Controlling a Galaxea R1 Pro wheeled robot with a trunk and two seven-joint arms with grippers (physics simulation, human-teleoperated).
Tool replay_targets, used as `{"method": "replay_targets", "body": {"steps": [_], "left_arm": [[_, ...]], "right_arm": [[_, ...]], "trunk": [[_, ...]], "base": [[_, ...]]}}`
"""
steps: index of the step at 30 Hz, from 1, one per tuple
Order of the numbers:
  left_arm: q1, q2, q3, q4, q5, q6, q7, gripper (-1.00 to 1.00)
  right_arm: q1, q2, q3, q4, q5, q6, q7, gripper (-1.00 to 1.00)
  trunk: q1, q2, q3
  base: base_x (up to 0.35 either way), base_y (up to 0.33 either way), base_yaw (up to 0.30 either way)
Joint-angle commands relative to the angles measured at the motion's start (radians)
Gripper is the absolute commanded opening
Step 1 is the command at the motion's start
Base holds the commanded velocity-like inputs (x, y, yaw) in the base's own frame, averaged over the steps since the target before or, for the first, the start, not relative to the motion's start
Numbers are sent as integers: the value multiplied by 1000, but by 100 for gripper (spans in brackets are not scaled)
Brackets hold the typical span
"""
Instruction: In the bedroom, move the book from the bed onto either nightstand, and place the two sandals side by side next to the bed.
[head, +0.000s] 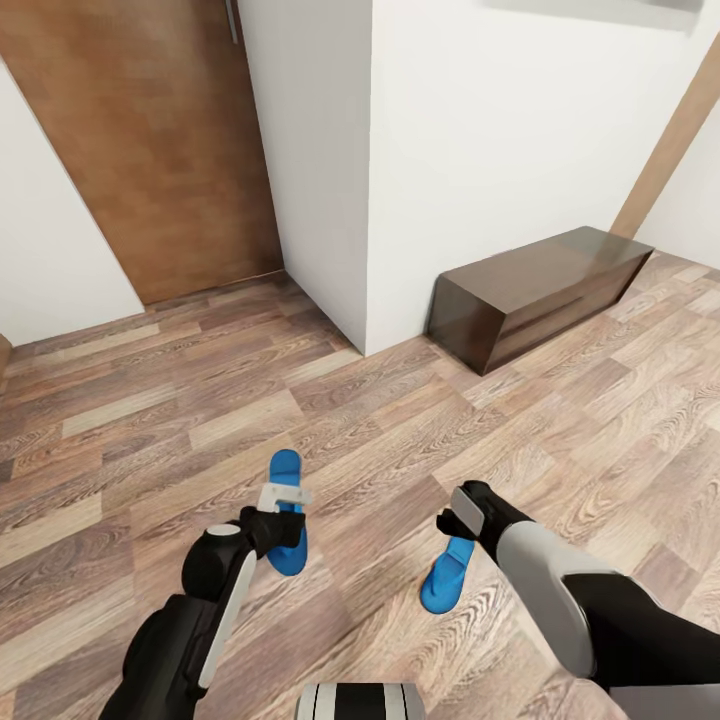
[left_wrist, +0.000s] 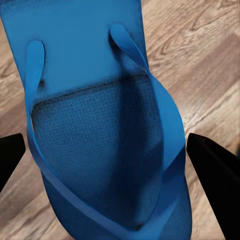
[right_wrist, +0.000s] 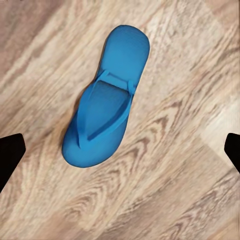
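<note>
— Status? Left gripper (left_wrist: 117, 155) spread wide, low over left sandal (head: 287, 511) on floor (head: 150, 420); right gripper (right_wrist: 120, 150) released, higher above right sandal (right_wrist: 106, 120).

— Advice: straddle sole's edges, clamp, lift level.

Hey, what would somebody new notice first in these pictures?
Two bright blue sandals on the wood-plank floor: the left sandal lies under the left gripper, close between its open fingers in the left wrist view, and the right sandal lies below the right gripper. A dark bench stands against the white wall.
</note>
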Motion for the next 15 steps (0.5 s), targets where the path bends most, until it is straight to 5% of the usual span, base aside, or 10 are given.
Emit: {"method": "replay_targets", "body": {"steps": [1, 11, 15], "left_arm": [[0, 0, -3, -1, -6, 4, 0, -100], [1, 0, -13, 4, -6, 3, 2, -100], [1, 0, -14, 6, -5, 4, 3, -100]], "right_arm": [[-6, 0, -1, 10, -8, -5, -7, 100], [-30, -3, -6, 34, -12, -77, 7, 100], [-30, -5, -36, -10, -69, -100, 26, 100]], "trunk": [[0, 0, -1], [4, -3, -39], [6, -4, -57]], "base": [[0, 0, 0], [0, 0, 0], [0, 0, 0]]}}
